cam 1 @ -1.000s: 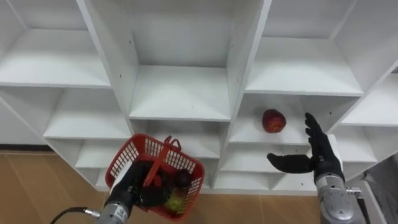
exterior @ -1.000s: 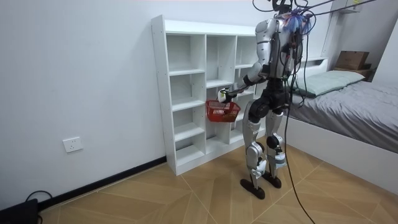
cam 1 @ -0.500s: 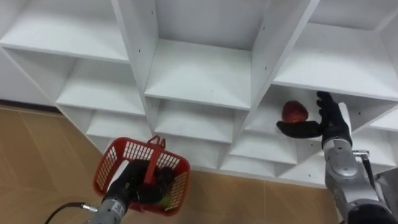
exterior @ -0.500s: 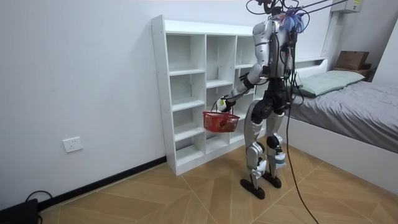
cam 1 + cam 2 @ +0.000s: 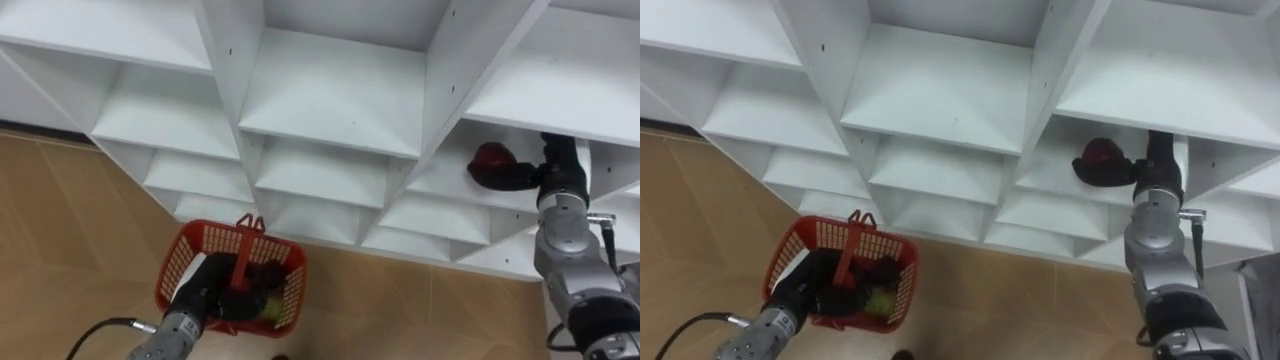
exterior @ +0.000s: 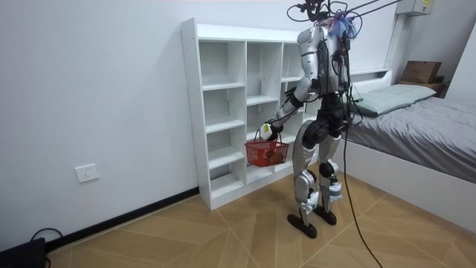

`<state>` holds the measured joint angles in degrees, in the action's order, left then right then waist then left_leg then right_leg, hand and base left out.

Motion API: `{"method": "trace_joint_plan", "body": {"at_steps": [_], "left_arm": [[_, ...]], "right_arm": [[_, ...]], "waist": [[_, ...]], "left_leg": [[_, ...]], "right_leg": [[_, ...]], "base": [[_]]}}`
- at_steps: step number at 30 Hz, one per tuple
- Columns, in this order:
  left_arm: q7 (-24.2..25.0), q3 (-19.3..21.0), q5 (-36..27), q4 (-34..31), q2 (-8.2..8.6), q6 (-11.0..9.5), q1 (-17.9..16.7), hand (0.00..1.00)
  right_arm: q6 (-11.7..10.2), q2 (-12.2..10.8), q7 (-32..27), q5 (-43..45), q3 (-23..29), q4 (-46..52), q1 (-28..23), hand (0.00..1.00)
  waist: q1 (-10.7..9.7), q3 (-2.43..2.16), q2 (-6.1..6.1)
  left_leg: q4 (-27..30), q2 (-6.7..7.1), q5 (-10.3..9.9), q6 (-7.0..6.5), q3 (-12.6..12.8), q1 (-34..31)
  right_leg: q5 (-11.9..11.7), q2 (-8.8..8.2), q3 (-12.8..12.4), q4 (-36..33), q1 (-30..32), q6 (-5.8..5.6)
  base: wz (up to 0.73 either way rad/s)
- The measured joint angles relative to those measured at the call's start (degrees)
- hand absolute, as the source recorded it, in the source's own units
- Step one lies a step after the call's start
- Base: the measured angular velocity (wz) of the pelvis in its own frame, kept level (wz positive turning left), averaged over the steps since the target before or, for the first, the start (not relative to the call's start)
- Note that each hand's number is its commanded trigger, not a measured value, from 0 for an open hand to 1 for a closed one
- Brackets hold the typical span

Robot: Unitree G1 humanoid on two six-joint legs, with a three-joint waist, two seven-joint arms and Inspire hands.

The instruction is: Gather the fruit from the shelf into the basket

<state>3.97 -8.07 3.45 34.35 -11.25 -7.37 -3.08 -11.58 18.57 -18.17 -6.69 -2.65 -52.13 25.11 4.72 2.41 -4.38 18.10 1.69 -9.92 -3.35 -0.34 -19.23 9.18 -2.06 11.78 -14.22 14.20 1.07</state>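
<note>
A red apple (image 5: 489, 157) lies in a closet compartment on the right, one row below the upper shelves. My right hand (image 5: 553, 172) reaches into that compartment. Its thumb lies across the front of the apple, and its fingers point straight in beside it, so the hand is open against the fruit. Lower left, my left hand (image 5: 203, 292) is shut on the handle of a red plastic basket (image 5: 190, 262). The basket hangs over the wood floor and holds a dark fruit and a green fruit (image 5: 269, 306). In the room view I stand facing the closet (image 6: 223, 112), with the basket (image 6: 268, 152) held low in front of it.
The white closet (image 5: 340, 90) has several bare compartments separated by upright dividers. Wood floor (image 5: 60, 230) runs below it. In the room view a bed (image 6: 424, 112) stands at the right, behind me.
My right hand has gone deeper into the compartment, from beside the apple to against it. My left arm has lowered the basket. The head camera has tilted.
</note>
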Motion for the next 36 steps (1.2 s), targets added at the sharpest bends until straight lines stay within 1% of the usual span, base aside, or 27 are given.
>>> {"method": "trace_joint_plan", "body": {"at_steps": [1,4,8,10,14,19,21,23,25,28,32,33,36], "left_arm": [[0.07,-0.09,-0.01,0.07,-0.02,0.04,0.19,1.0],[0.19,-0.74,-0.14,0.06,-0.05,0.23,0.41,1.0],[0.37,-1.2,-0.17,0.06,-0.15,0.59,0.87,1.0],[0.37,-1.24,-0.49,0.07,-0.16,0.87,0.89,1.0],[0.03,-1.81,-0.61,0.07,-0.21,0.92,1.18,1.0],[-0.12,-3.47,-0.68,0.19,-0.37,1.16,2.1,1.0],[-0.34,-3.85,-0.71,0.19,-0.35,1.33,2.34,1.0],[-0.94,-4.38,-0.71,0.19,-0.29,1.79,2.43,1.0],[-1.04,-4.61,-0.7,0.2,-0.29,2.5,2.58,1.0],[-1.08,-4.78,-0.7,0.2,-0.3,3.21,2.81,1.0],[-1.26,-5.18,-0.72,0.19,-0.29,3.32,3.1,1.0],[-1.29,-5.38,-0.71,0.19,-0.29,3.32,3.24,1.0],[-1.38,-5.44,-0.7,0.19,-0.3,3.32,3.84,1.0]], "right_arm": [[0.01,0.04,-0.03,-0.02,0.0,-1.39,1.14,0.0],[0.01,0.15,-0.11,-0.03,-0.03,-2.99,2.11,0.0],[0.01,0.15,-0.47,-0.03,-0.05,-3.31,2.4,0.0],[0.36,0.16,-0.49,0.22,-0.09,-3.54,2.4,0.0],[0.56,0.36,-0.53,0.47,-0.09,-4.19,2.4,0.0],[1.6,0.43,-0.65,0.36,-0.09,-5.42,2.92,0.0],[1.7,0.46,-0.8,0.22,-0.09,-5.72,3.0,0.0],[1.81,0.48,-0.99,0.22,-0.09,-5.96,3.02,0.0],[2.93,0.48,-1.14,0.23,-0.09,-6.0,3.04,0.0],[3.55,0.48,-1.15,0.22,-0.09,-6.28,3.04,0.0],[3.95,0.48,-1.18,0.21,-0.12,-6.72,3.04,0.0],[3.94,0.48,-1.31,0.21,-0.12,-6.72,3.07,0.0],[3.86,0.51,-1.74,0.53,-0.22,-6.7,3.08,0.0]], "waist": [[0.04,0.12,0.05],[0.39,0.13,0.07],[0.54,0.13,0.07],[0.42,0.14,0.1],[0.28,0.15,0.11],[0.24,0.18,0.15],[0.21,0.18,0.16],[0.25,0.27,0.31],[0.24,0.31,0.36],[0.29,0.43,0.56],[0.39,0.46,0.72],[0.35,0.54,0.92],[0.35,0.5,1.5]], "left_leg": [[0.29,0.0,0.0,0.0,-0.09,-0.53],[0.42,-0.01,0.01,-0.01,-0.01,-1.45],[0.58,0.0,0.02,-0.03,0.02,-2.71],[0.69,0.01,0.02,-0.03,-0.02,-3.05],[0.7,0.0,0.03,-0.03,-0.06,-3.09],[0.69,0.01,0.03,-0.03,-0.05,-3.36],[0.86,0.0,0.06,-0.07,0.02,-3.76],[1.2,0.0,0.08,-0.1,0.08,-4.14],[1.3,0.05,0.15,-0.21,0.1,-4.5],[1.72,0.05,0.17,-0.25,0.12,-5.02],[1.98,0.05,0.22,-0.33,0.18,-5.63],[2.14,0.05,0.22,-0.33,0.18,-5.7],[2.28,0.05,0.22,-0.34,0.17,-5.68]], "right_leg": [[0.0,0.01,0.09,-0.08,0.37,0.0],[0.0,-0.04,-0.01,-0.51,1.4,0.0],[0.0,-0.06,-0.04,-0.57,2.67,0.0],[0.0,-0.06,0.06,-0.57,2.89,0.0],[0.01,-0.06,0.15,-0.57,2.89,0.0],[0.01,-0.09,0.11,-0.72,3.23,0.0],[0.01,-0.12,0.08,-0.95,3.69,0.0],[0.02,-0.2,0.02,-1.61,4.17,0.0],[0.02,-0.27,0.02,-1.68,4.47,0.0],[0.02,-0.35,-0.04,-2.49,5.19,0.0],[0.02,-0.38,-0.12,-2.82,5.87,0.0],[0.02,-0.38,-0.13,-2.88,5.9,0.0],[0.02,-0.43,-0.1,-3.2,5.96,0.0]], "base": [[0.0],[0.01],[0.0],[0.0],[0.01],[0.0],[0.0],[0.0],[0.0],[0.0],[0.0],[0.0],[0.0]]}}
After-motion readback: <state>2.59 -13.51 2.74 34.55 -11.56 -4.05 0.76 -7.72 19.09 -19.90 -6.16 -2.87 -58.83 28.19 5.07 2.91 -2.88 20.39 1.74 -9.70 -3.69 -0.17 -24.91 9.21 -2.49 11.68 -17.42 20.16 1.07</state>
